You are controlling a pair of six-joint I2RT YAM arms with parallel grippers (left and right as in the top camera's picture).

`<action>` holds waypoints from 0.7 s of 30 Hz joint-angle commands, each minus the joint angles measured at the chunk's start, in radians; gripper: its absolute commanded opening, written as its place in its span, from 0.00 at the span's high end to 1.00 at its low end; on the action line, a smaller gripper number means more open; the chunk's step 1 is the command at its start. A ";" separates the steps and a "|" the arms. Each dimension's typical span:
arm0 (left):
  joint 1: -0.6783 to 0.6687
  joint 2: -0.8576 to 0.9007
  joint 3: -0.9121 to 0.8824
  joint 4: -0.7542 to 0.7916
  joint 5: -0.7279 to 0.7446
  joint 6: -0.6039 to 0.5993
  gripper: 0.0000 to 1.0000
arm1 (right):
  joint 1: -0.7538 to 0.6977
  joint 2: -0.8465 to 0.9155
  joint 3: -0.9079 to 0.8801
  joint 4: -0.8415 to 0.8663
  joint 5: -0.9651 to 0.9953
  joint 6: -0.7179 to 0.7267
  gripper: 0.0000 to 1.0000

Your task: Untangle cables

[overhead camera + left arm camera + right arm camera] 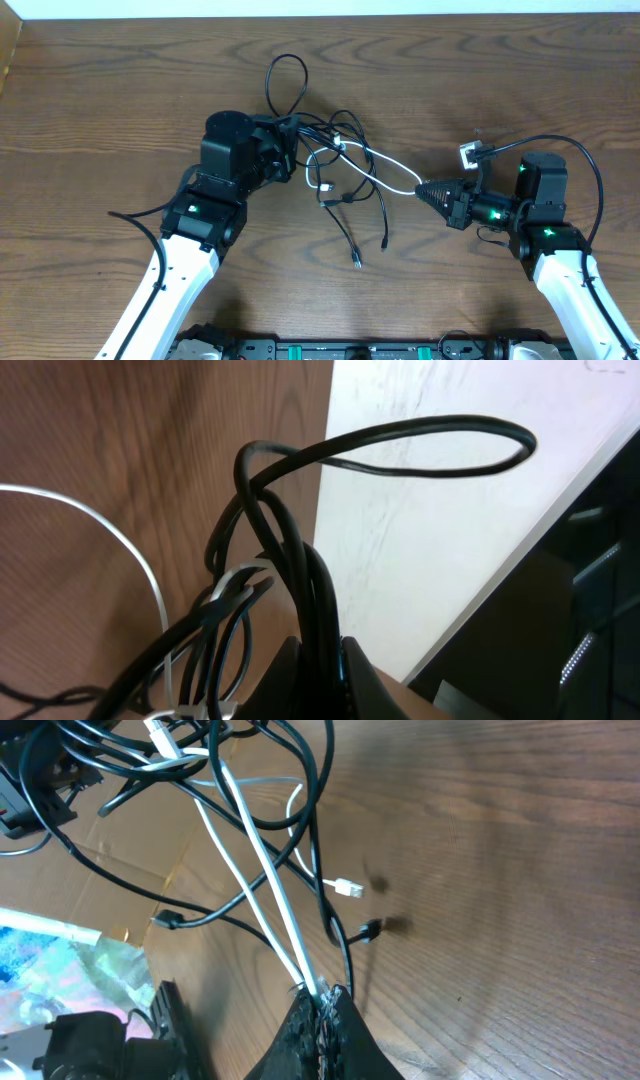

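Cables [340, 160] hang knotted above the middle of the table [100, 100], between both arms. The left gripper [287, 150] is clamped on a bunch of black cables [310, 590]; the right gripper [424, 190] pinches the doubled white cable [260, 870]. Drawing the white one slowly rightward, with the left anchoring, should free it best, minding plugs that may snag. No writing is legible.

Dark wooden table [100, 90]; pale floor [440, 540] beyond.

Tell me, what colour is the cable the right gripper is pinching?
White. The right wrist view shows the white cable in the right gripper best.
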 commanded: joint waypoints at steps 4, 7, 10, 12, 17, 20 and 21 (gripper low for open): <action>0.022 -0.024 0.018 0.014 -0.048 0.019 0.93 | -0.011 -0.001 0.006 -0.003 0.032 -0.016 0.99; 0.028 -0.024 0.018 0.014 -0.068 0.019 0.93 | -0.011 -0.001 0.006 -0.003 0.032 -0.016 0.99; 0.029 -0.024 0.018 0.014 -0.064 0.019 0.93 | -0.011 -0.001 0.006 -0.001 0.040 -0.016 0.99; 0.029 -0.024 0.018 0.013 -0.048 0.018 0.92 | -0.011 -0.001 0.006 0.007 0.040 -0.016 0.99; 0.024 -0.024 0.018 0.017 0.005 -0.005 0.93 | -0.008 -0.001 0.006 0.050 0.028 0.024 0.72; 0.016 -0.024 0.018 0.018 0.013 -0.060 0.93 | -0.008 -0.001 0.006 0.135 0.028 0.159 0.37; 0.013 -0.024 0.018 0.018 0.013 -0.075 0.93 | -0.006 -0.001 0.006 0.158 0.028 0.197 0.28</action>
